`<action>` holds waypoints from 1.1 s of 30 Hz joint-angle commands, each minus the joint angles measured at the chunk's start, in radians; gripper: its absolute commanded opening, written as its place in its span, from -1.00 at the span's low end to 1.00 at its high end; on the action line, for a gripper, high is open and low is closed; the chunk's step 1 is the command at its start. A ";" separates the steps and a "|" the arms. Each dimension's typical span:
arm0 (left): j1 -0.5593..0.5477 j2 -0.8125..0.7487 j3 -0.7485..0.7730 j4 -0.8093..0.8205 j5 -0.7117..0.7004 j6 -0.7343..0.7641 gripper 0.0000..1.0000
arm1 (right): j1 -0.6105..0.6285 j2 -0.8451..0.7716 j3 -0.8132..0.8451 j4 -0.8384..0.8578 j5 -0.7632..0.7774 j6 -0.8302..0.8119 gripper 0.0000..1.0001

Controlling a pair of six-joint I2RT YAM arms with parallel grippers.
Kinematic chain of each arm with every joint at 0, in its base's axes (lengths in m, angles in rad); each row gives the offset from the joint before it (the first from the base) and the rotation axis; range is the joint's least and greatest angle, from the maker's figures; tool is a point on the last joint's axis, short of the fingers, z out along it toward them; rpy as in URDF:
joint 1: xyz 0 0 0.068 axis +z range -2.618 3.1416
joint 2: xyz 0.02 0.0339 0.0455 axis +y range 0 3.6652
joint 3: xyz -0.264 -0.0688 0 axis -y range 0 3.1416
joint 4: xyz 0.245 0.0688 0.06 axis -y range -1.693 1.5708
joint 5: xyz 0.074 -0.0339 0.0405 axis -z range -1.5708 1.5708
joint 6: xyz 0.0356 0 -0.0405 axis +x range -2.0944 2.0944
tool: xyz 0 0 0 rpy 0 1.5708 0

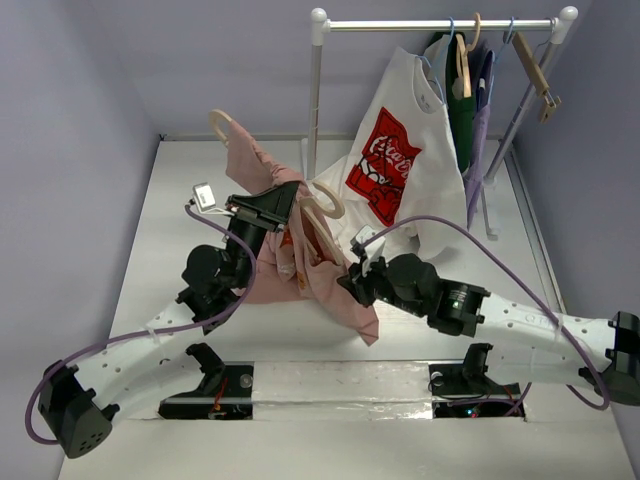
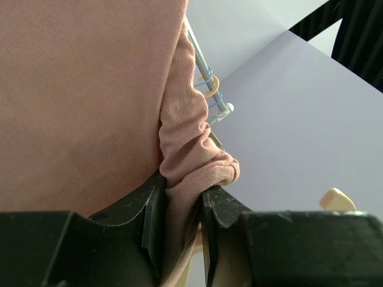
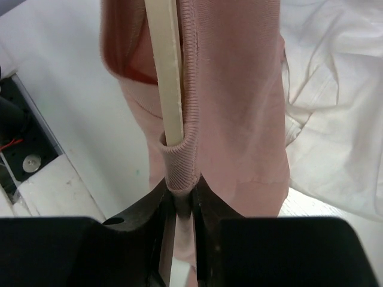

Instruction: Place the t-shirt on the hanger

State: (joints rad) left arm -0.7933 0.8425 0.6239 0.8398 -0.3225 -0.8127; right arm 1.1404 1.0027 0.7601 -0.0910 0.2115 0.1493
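Nearest the arm bases and in front of the clothes rack point(image 1: 440, 24), the right tool point(image 1: 352, 280) is pressed together on the ribbed edge of the dusty-pink t-shirt point(image 1: 322, 275). In the right wrist view that rib is folded between the black fingers point(image 3: 206, 206). One arm of the cream hanger point(image 3: 167, 78) runs into the fabric opening just above the pinch.

A little closer to the rack, left of its left post, the left tool point(image 1: 288, 195) pinches a gathered fold of the same shirt. Its wrist view shows the cloth bunched tight between both pads point(image 2: 152, 209). The shirt hangs raised between the two tools in front of that post, its lower end trailing toward the white bench point(image 1: 180, 200). The hanger's rounded hook shows just before the post, beside the left tool. Another cream tip sticks out of the top of the shirt, further left of the rack.

On the rack hangs a white t-shirt with a red logo point(image 1: 425, 190), its hem spread on the bench behind the right tool. Past it on the rail are a dark green garment point(image 1: 462, 120) and a brown wooden hanger point(image 1: 535, 65).
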 commanded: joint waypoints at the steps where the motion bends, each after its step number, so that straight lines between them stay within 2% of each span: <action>1: 0.005 -0.005 0.037 0.090 0.020 -0.034 -1.00 | 0.007 0.019 0.045 0.115 0.058 -0.020 -0.62; 18: 0.005 0.024 -0.033 0.137 0.049 -0.111 -1.00 | 0.007 0.042 0.122 0.175 0.131 -0.063 -0.54; 27: 0.005 0.017 -0.050 0.140 0.057 -0.135 -1.00 | 0.007 0.091 0.160 0.264 0.127 -0.089 -0.53; 29: 0.005 0.010 -0.058 0.140 0.053 -0.138 -1.00 | 0.007 0.100 0.173 0.283 0.134 -0.096 -0.56; 32: 0.005 -0.002 -0.070 0.133 0.045 -0.141 -1.00 | 0.007 0.114 0.186 0.289 0.144 -0.100 -0.77; 33: 0.005 -0.008 -0.072 0.130 0.042 -0.137 -1.00 | 0.007 0.113 0.185 0.293 0.150 -0.096 -0.93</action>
State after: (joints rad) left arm -0.7834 0.8726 0.5579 0.8936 -0.3058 -0.9276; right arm 1.1408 1.1160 0.8795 0.0818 0.3191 0.0669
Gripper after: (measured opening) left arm 0.196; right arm 0.145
